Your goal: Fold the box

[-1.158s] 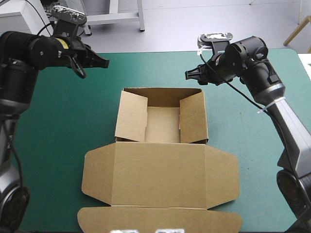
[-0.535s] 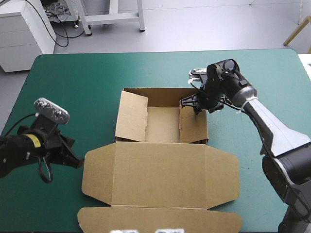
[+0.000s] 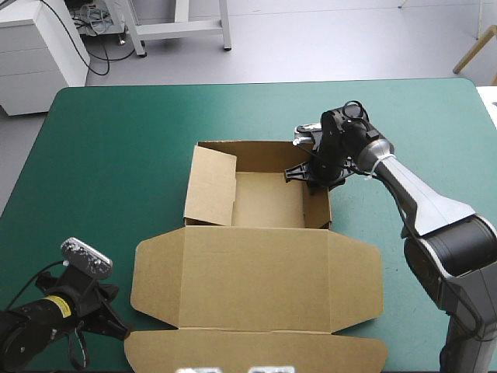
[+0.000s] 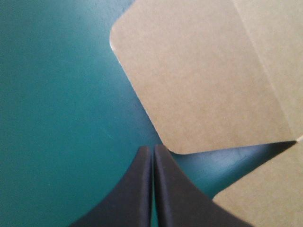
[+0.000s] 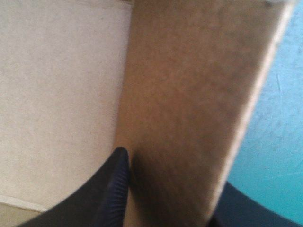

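Readable text: none was found in any view.
Box (image 3: 256, 284): its brown board showed no legible print, either ahead of the left gripper (image 4: 152, 150) or at the right gripper (image 3: 299, 172).
Cover (image 3: 116, 155): the teal-green surface beside the left gripper bore no legible mark.

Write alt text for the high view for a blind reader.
A brown box lies on a teal-green table as an open tray, lid flat; the right gripper is closing on its right wall. The left gripper, shut, is near the lid's left flap.
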Controlling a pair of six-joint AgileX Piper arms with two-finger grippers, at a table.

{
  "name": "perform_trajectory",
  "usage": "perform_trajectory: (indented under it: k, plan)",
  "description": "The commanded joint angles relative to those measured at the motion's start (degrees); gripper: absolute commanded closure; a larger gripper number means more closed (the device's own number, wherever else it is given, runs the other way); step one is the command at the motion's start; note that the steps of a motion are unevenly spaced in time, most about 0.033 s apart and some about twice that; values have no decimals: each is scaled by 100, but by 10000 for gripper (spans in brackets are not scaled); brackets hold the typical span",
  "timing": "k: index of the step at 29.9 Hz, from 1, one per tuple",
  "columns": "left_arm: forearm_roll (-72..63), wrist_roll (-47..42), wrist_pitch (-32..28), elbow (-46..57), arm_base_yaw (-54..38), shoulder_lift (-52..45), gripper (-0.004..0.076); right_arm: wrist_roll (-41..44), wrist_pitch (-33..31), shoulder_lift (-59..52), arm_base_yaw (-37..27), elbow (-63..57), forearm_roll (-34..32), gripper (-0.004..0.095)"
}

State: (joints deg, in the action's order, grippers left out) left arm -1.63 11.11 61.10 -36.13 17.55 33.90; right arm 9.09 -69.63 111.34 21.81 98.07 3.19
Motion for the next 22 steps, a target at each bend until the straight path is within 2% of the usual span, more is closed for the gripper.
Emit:
perform_trajectory:
  k: [1,2,7,11,15,22]
  plan:
    - [-77,-17,-379,258,6,-215,734,-159,69,-298,-36,126,-20,865]
    - [-77,-17,-436,361,6,-245,734,-169,69,-298,-36,126,-20,934]
    - [-65,-76,-509,718,6,-420,734,-169,69,-322,-66,126,-361,927]
    - [-56,-76,-472,704,6,-523,734,-303,69,-423,-465,140,-319,927]
    - [-56,-76,-422,704,6,-608,734,-553,69,-642,-1310,140,-389,927]
    - [-16,-53,-300,738,6,-619,734,-795,69,-884,-3296,152,-842,928]
